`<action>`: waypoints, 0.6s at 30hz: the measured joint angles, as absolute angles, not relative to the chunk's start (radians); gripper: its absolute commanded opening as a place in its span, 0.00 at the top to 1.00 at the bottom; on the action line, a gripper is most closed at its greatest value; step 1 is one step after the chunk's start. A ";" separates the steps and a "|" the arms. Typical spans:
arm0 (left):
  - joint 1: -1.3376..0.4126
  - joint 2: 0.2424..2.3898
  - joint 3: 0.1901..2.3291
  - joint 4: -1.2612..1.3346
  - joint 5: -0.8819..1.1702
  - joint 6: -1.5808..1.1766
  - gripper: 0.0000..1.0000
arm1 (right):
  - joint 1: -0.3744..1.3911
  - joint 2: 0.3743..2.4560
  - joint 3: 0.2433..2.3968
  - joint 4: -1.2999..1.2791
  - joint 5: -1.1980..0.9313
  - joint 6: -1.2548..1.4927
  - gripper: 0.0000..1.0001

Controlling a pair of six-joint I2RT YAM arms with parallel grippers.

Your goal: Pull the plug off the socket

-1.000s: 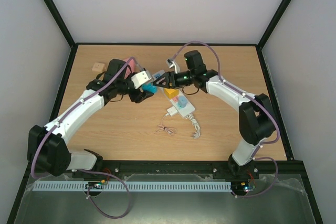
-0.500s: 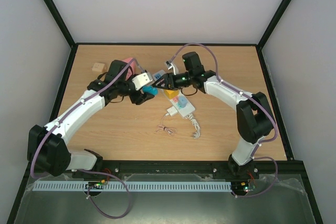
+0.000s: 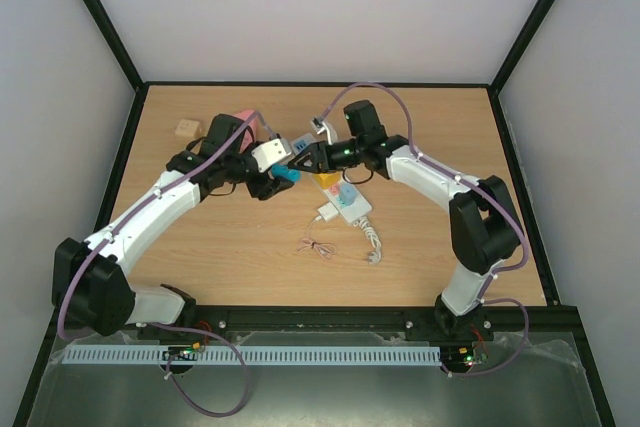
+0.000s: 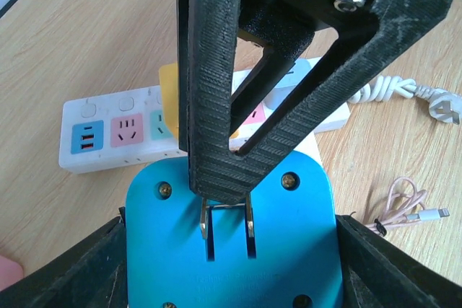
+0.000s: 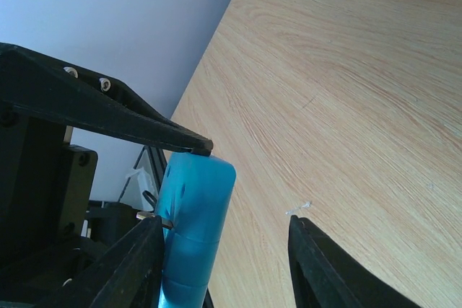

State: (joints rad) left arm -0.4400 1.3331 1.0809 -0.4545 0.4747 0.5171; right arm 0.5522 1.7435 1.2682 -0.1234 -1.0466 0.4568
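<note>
The socket, a long white power strip with coloured outlets, lies at mid table and also shows in the left wrist view. A small white adapter sits against the strip's near-left side; its pinkish cable lies in front and shows in the left wrist view. My left gripper is shut on a blue two-pronged piece, held up left of the strip. My right gripper is open, its fingers either side of that blue piece.
A yellow block sits by the strip. A pink block and a wooden cube lie at the back left. The strip's thick curled cord ends in a plug near the front.
My right gripper has moved a little left, closing in on the blue piece in my left gripper. The left arm has hardly moved. The strip and adapter have not moved.
</note>
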 measured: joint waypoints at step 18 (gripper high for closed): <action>-0.440 1.356 1.083 -0.494 0.445 0.517 0.56 | 0.581 1.772 1.269 -0.131 -1.003 0.429 0.60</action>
